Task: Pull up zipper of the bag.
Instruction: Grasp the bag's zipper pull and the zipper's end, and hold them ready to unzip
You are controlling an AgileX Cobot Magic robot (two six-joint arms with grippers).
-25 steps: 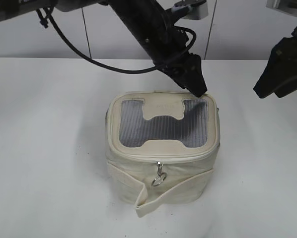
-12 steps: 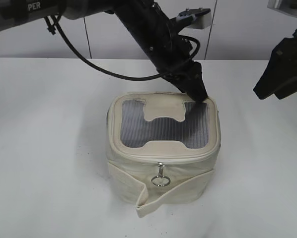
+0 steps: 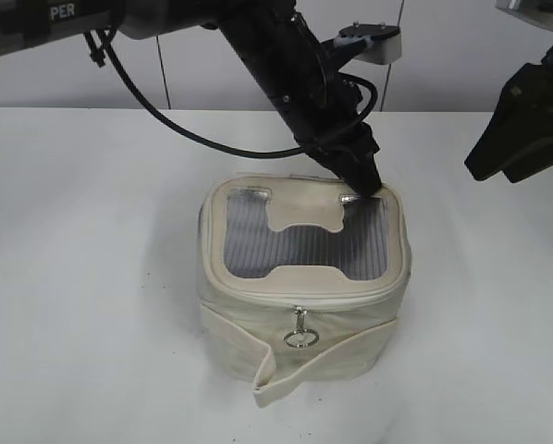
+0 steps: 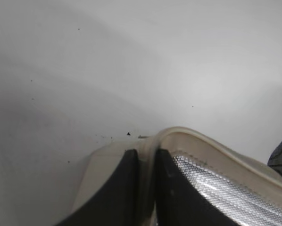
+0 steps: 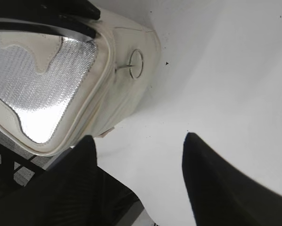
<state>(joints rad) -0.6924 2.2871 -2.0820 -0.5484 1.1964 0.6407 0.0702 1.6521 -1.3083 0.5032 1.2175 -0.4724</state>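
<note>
Pinching bag (image 3: 304, 305) rim: left fingers (image 4: 131, 188)

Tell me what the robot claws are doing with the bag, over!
Left claw pinching the bag's back top rim. Right claw open, off to the side, holding nothing. Zipper ring pull hangs untouched in front. Nothing in the way.

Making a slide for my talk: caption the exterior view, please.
Left hand pinches the back rim of the boxy cream faux-leather bag; right hand waits open.
</note>
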